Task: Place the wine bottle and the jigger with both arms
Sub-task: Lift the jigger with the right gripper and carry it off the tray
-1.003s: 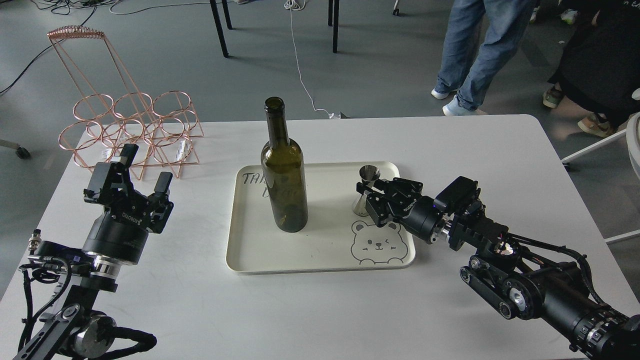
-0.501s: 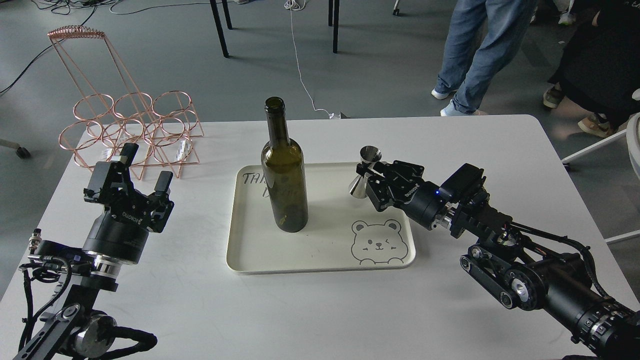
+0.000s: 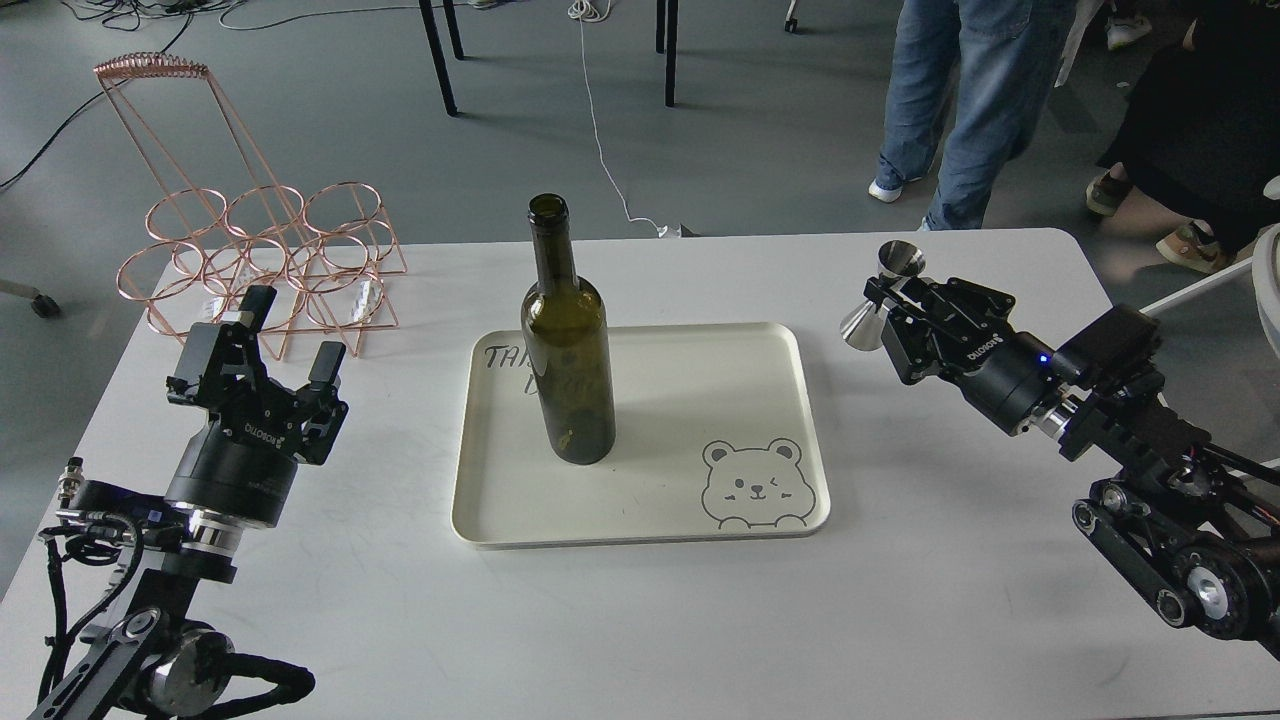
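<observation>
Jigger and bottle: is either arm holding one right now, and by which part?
The right gripper holds the jigger at its narrow waist, tilted, above the table. The left gripper is open and empty; the wine bottle stands unheld on the tray.

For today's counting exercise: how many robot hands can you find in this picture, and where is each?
2. The left hand hangs open over the table's left side, near the copper wire rack. The right hand holds the jigger right of the tray.

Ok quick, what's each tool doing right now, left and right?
Left tool: open, holding nothing.
Right tool: closed on the jigger, tilted, lifted clear of the tray.
</observation>
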Tool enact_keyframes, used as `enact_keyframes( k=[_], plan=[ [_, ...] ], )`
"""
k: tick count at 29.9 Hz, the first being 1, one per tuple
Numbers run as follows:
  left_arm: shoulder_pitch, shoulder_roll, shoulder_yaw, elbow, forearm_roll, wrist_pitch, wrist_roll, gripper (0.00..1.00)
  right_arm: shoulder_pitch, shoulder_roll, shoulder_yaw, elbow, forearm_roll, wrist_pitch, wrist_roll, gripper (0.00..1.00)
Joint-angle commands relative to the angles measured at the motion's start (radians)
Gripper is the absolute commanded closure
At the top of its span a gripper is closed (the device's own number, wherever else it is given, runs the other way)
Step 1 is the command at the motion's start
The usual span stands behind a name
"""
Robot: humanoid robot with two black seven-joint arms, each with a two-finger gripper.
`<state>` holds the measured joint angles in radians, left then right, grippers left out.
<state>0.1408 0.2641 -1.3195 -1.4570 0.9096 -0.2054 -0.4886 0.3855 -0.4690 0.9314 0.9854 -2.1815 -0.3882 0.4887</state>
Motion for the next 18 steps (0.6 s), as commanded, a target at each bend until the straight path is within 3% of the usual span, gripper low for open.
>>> enact_keyframes(
  k=[1,18],
  plan=[
    [-0.001,0.0,0.0,0.0,0.0,0.0,0.0,0.02,-0.059,-0.036,0.032,-0.001,0.0,-0.037,0.0,0.72],
    [0.0,-0.003,0.002,-0.006,0.0,0.0,0.0,0.02,-0.089,-0.031,0.046,-0.128,0.0,-0.078,0.0,0.72]
  ],
)
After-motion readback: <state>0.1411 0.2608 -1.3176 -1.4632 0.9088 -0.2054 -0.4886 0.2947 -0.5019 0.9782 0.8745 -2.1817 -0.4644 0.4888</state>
